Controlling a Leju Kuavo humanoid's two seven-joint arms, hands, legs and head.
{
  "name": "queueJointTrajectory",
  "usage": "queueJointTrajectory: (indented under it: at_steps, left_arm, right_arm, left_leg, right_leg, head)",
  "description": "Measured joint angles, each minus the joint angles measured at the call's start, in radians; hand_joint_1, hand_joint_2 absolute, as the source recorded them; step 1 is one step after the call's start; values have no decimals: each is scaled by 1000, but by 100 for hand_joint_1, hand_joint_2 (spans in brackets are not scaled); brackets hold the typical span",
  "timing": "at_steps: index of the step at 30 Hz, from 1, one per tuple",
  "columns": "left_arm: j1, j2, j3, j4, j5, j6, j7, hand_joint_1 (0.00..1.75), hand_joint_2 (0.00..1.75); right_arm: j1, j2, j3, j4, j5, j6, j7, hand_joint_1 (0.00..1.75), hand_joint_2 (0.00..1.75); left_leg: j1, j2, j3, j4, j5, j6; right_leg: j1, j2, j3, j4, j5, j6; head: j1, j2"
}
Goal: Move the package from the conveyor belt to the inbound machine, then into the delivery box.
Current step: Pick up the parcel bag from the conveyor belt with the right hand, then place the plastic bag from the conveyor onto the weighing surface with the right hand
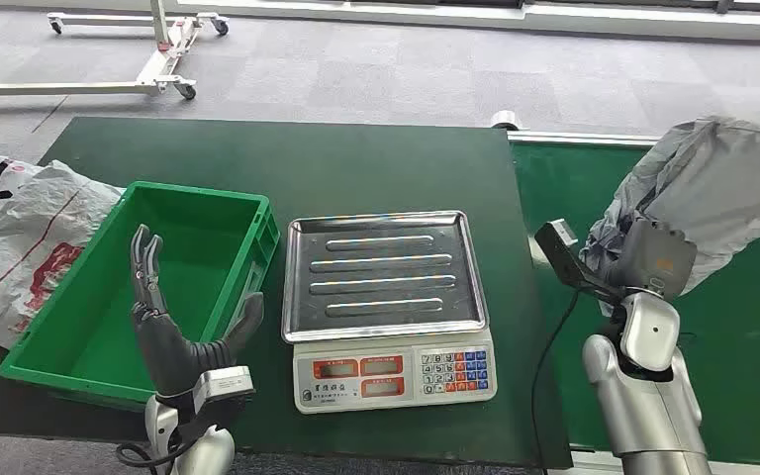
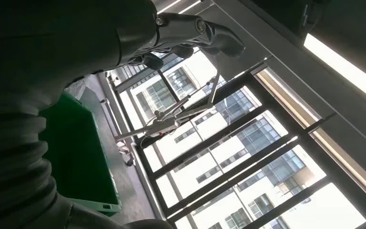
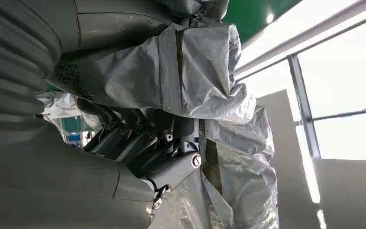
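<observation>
A crumpled grey plastic package (image 1: 717, 193) is lifted above the green conveyor belt (image 1: 752, 327) at the right. My right hand (image 1: 653, 259) grips it from below; in the right wrist view the dark fingers (image 3: 138, 143) close into the grey wrap (image 3: 205, 67). The weighing scale (image 1: 386, 302) with its bare steel tray sits in the middle of the table. A green delivery box (image 1: 79, 336) stands left of the scale. My left hand (image 1: 163, 327) is raised over the box's near right corner, fingers spread, holding nothing; its fingers (image 2: 195, 33) also appear in the left wrist view.
A white printed bag (image 1: 15, 237) lies left of the green box. A black cable (image 1: 549, 356) hangs between scale and belt. The dark green table (image 1: 307, 158) has bare room behind the scale. A white wheeled frame (image 1: 148, 59) stands on the floor beyond.
</observation>
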Motion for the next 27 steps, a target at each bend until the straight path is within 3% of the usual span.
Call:
queueJointTrajectory:
  at_steps: [5, 6, 8, 10, 12, 19, 20, 23, 24, 25, 27]
  left_arm:
    - [-12, 0, 0, 12, 3, 0, 2, 0, 175]
    - [-15, 0, 0, 16, 4, 0, 2, 0, 175]
    - [-19, 0, 0, 25, 9, 0, -1, 0, 175]
    - [-28, 0, 0, 37, 15, 0, -7, 0, 175]
    - [-41, 0, 0, 49, 21, 0, -11, 0, 175]
    - [-75, 0, 0, 65, 22, 11, -1, 0, 175]
    - [-76, 1, 0, 65, 21, 14, 1, 0, 175]
    - [-76, 4, 0, 65, 21, 24, 3, 0, 175]
    - [-75, 4, 0, 64, 21, 29, 4, 0, 175]
    - [-73, 5, 0, 63, 21, 34, 6, 0, 175]
    - [-67, 7, 0, 60, 21, 42, 8, 0, 175]
  right_arm:
    - [8, -13, 66, -101, -10, -63, 16, 175, 175]
    - [11, -8, 79, -118, -36, -73, -31, 175, 175]
    - [23, 22, 95, -149, -154, -39, -225, 175, 175]
    - [38, 60, 128, -174, -287, 53, -441, 175, 175]
    - [49, 89, 188, -191, -344, 131, -554, 175, 175]
    - [24, 126, 417, -208, -404, 215, -568, 175, 175]
    - [11, 127, 437, -208, -415, 221, -563, 165, 175]
    - [-17, 127, 474, -208, -432, 224, -556, 34, 175]
    - [-22, 127, 481, -207, -435, 220, -555, 0, 175]
    - [-26, 127, 487, -207, -438, 214, -554, 0, 175]
    - [-31, 127, 494, -207, -449, 205, -553, 0, 87]
  left_leg:
    - [0, 1, 0, 0, 0, 0]
    - [0, 1, 0, 0, 0, 0]
    - [0, 2, 1, 0, 0, 0]
    - [1, 3, 1, 0, 0, -1]
    - [2, 3, 1, -1, 1, -3]
    - [3, 2, 0, -1, 1, -4]
    - [3, 2, 0, -1, 1, -4]
    - [3, 2, 0, 0, 1, -4]
    - [3, 2, 0, 0, 1, -4]
    - [3, 2, 0, 0, 1, -4]
    - [3, 2, 0, 0, 1, -4]
  right_leg:
    - [0, 1, 0, 0, 0, 0]
    - [0, 1, 0, 0, 0, 0]
    - [0, 1, 0, 0, 0, 0]
    - [1, 3, 0, 0, 1, -1]
    - [2, 3, 0, 0, 1, -1]
    - [3, 2, 0, 0, 0, -2]
    - [3, 2, 0, 0, 0, -2]
    - [3, 2, 0, 0, 0, -2]
    - [3, 2, 0, 0, 0, -2]
    - [3, 2, 0, 0, 0, -2]
    - [3, 2, 0, 0, 0, -2]
  head:
    - [0, 0]
    - [0, 0]
    - [0, 0]
    - [0, 0]
    - [0, 0]
    - [0, 0]
    - [0, 0]
    - [0, 0]
    - [0, 0]
    - [0, 0]
    - [0, 0]
